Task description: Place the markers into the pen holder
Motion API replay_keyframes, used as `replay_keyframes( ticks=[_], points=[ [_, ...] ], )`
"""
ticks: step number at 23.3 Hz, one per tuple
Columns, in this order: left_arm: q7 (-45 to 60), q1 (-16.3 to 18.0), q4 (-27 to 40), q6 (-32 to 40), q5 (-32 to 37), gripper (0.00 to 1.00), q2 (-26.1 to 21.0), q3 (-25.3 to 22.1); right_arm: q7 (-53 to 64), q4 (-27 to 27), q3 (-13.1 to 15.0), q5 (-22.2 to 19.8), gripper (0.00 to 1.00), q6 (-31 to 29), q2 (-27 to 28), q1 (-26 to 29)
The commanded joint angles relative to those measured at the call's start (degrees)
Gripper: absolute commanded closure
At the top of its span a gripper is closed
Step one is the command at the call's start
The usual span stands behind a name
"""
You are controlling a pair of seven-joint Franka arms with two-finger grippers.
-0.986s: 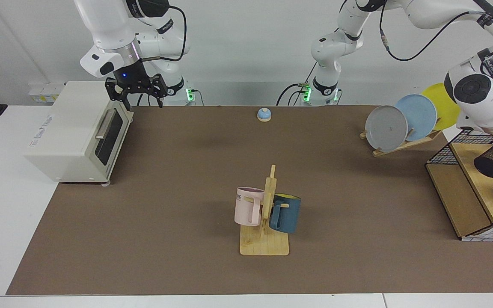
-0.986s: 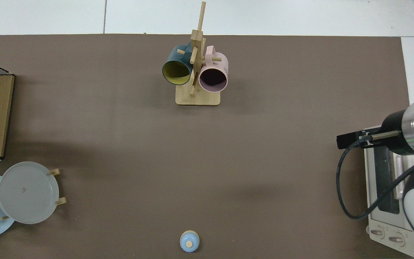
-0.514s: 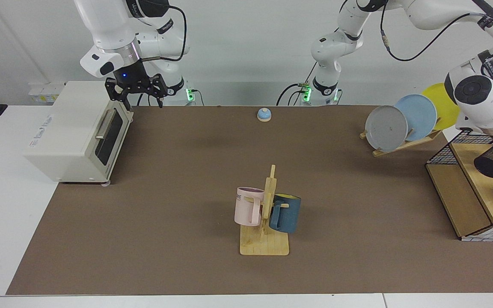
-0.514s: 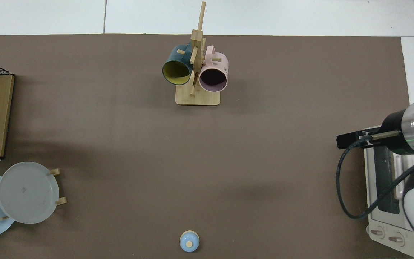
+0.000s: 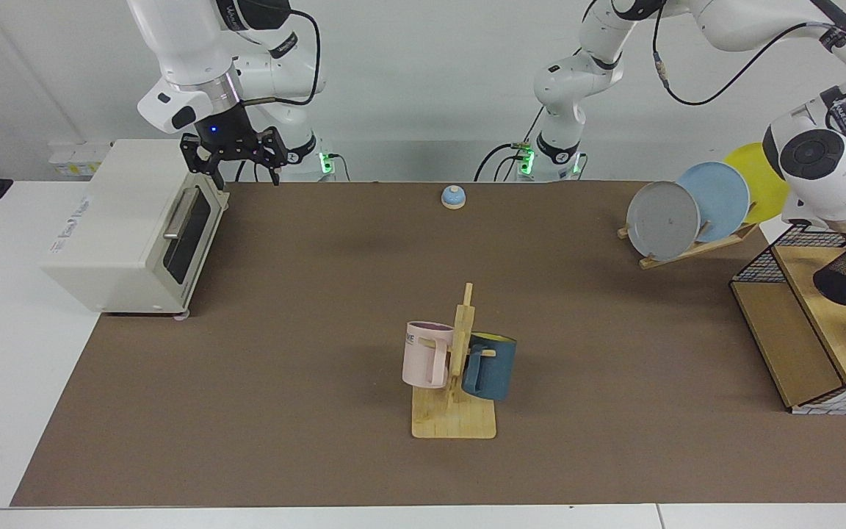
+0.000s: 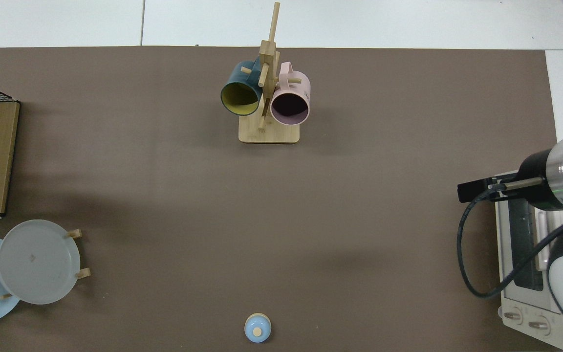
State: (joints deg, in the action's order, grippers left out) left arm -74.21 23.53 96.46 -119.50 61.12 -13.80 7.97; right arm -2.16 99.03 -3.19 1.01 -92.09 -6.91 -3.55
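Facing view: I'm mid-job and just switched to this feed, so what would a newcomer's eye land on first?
Probably the wooden mug tree at mid-table, with a pink mug and a dark blue mug hanging on it. Next, the left arm, reaching down at the view's right edge over the black mesh pen holder on the wooden shelf; its end effector is hidden. The right end effector waits open above the white toaster oven.
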Motion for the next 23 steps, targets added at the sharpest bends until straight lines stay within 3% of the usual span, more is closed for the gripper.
replay_keyframes(
  ticks=[1,2,5,13,23],
  points=[
    [-0.3,0.4,0.2,-0.8,-1.0,0.14,0.7,0.4,-1.1,1.4,-0.4,0.4,0.01,-1.2,-1.2,0.3],
    [-0.4,0.4,-0.2,-0.6,-1.0,0.05,0.7,0.5,-1.1,1.4,-0.4,0.4,0.01,-1.2,-1.1,0.3],
    [-2.3,0.3,-1.4,-0.1,-1.4,0.0,1.0,0.8,-1.1,1.4,-0.4,0.4,0.01,-1.2,-1.2,0.3],
    [-4.7,-0.1,-5.9,4.0,-7.9,0.0,2.4,1.5,-1.1,1.4,-0.4,0.4,0.01,-1.2,-1.2,0.3],
    [-4.2,-0.6,-9.0,11.4,-19.3,0.0,6.9,5.8,-0.5,1.4,-0.4,0.4,0.01,-1.2,-1.2,0.3]
  ],
)
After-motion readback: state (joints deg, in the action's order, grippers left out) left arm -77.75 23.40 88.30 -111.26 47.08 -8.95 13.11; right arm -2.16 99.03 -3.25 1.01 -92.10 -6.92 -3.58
